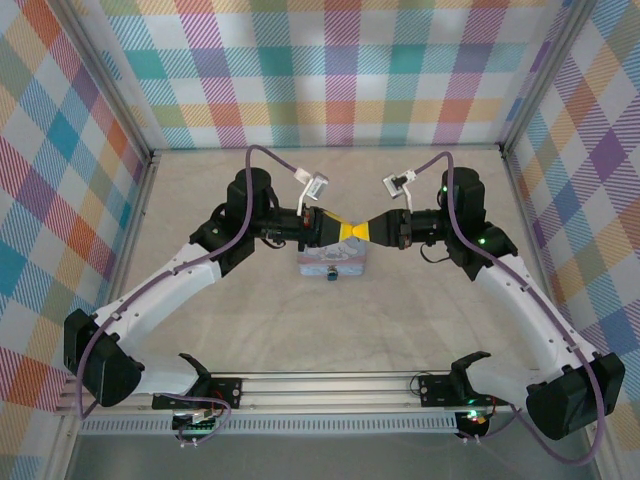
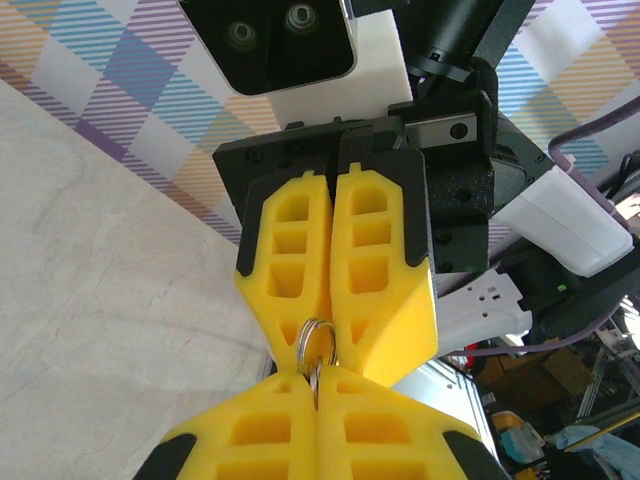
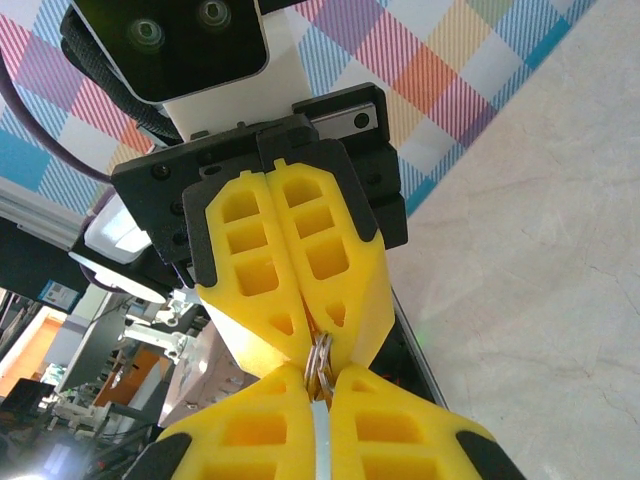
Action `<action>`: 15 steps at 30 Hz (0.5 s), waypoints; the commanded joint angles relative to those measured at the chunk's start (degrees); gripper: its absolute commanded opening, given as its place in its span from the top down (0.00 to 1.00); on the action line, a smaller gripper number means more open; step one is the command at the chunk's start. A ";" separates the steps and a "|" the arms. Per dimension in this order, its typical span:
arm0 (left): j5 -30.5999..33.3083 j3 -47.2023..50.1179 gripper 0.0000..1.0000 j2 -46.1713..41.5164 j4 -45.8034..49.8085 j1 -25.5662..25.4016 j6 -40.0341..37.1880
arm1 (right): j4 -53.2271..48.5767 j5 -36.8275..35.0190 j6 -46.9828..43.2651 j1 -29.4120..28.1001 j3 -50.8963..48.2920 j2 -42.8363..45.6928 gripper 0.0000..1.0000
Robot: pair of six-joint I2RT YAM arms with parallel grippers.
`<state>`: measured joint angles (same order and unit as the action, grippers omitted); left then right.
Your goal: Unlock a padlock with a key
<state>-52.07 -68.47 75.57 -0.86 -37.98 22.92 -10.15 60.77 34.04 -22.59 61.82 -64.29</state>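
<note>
Two grippers meet tip to tip in mid-air over the table (image 1: 330,330), directly above one pastel-blue box (image 1: 330,262). The left pair of yellow fingers is pressed fully together, the right pair slightly apart, four fingers in all. The left gripper (image 1: 345,229) pinches the lower end of one small metal key ring (image 2: 315,338) in the seam between its tips. The ring's top lies against the tips of the right gripper (image 1: 365,229). One flat pale metal strip, the key (image 3: 318,432), sits clamped in the seam of the right gripper's fingers, just beside the ring. One tiny dark piece, seemingly the padlock (image 1: 332,275), rests at the box's near edge, though it is too small to tell for certain.
</note>
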 commanded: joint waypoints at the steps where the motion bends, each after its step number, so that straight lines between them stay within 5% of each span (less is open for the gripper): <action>1: -2.09 0.75 1.00 -1.09 -0.72 -0.56 -1.60 | 3.82 1.45 1.46 -0.53 0.89 1.36 0.88; 7: -2.58 0.56 1.00 -0.86 -0.45 -0.60 -1.60 | 5.35 1.88 2.67 -0.48 0.71 1.63 0.88; 10: -2.66 0.61 1.00 -0.91 0.02 -0.57 -2.02 | 5.51 1.43 2.86 -0.48 0.58 1.97 0.75; 15: -2.55 0.68 1.00 -0.94 0.42 -0.61 -2.17 | 5.79 0.98 3.13 -0.53 0.54 2.02 0.75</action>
<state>-53.15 -68.47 75.50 -1.65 -38.02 22.20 -8.51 60.73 36.84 -22.87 61.80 -63.68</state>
